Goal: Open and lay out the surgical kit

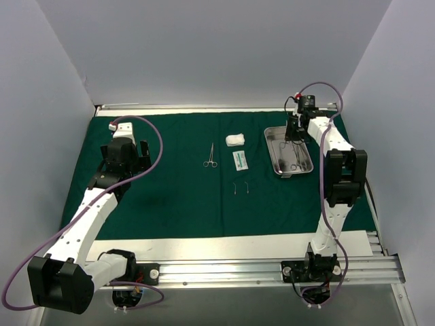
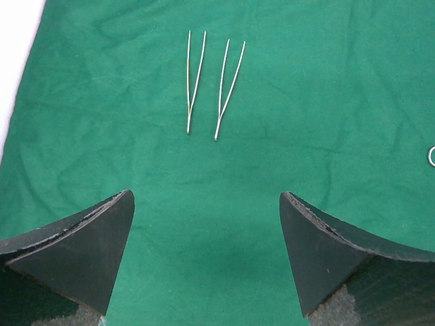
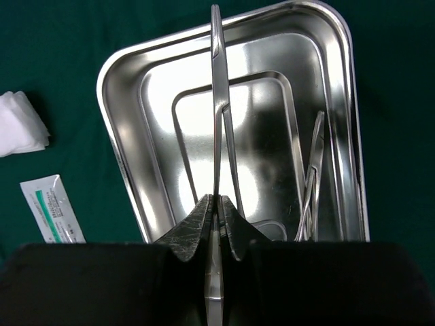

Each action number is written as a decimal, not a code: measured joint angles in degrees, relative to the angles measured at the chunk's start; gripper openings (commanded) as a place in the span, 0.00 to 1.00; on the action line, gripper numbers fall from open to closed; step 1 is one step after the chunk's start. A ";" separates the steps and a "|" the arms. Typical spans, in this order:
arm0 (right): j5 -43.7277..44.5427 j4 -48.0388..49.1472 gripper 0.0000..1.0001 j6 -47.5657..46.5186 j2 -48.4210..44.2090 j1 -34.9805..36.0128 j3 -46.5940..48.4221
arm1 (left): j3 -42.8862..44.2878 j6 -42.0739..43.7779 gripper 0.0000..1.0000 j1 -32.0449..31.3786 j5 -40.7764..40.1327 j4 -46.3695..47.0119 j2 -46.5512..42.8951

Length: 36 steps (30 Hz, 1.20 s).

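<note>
One light, stiff, slippery instrument (image 3: 217, 81) sits pinched across its shanks in the right tool (image 3: 217, 202); the left tool (image 2: 205, 195) gapes.

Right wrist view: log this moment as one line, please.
right tool: shut on scissor-like instrument over steel tray | left tool: open over drape, facing two tweezers | tray: second instrument inside

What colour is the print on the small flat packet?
Green on white; the small flat paper packet shows best in the right wrist view.
</note>
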 measured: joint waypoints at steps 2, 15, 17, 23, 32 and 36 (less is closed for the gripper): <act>-0.79 0.85 0.00 0.46 -0.76 0.00 -0.76 | 0.00 0.00 0.97 0.00 0.00 0.00 -0.02; -2.91 4.72 0.00 5.55 -7.21 3.65 -5.60 | 0.00 0.00 0.97 0.00 0.02 0.00 -0.02; -2.23 5.46 0.00 6.82 -8.15 6.32 -5.60 | 0.00 0.00 0.97 0.00 0.02 0.00 -0.02; -0.66 8.24 0.00 12.09 -9.03 15.47 -5.60 | 0.00 -0.02 0.97 0.00 0.00 0.00 -0.22; 2.56 13.22 0.00 21.03 -6.80 29.49 -4.04 | 0.00 -0.02 0.97 0.00 0.00 0.00 -1.07; 4.81 14.82 0.00 23.96 -1.36 34.97 0.28 | 0.00 -0.07 0.97 0.00 -0.09 -0.02 -1.29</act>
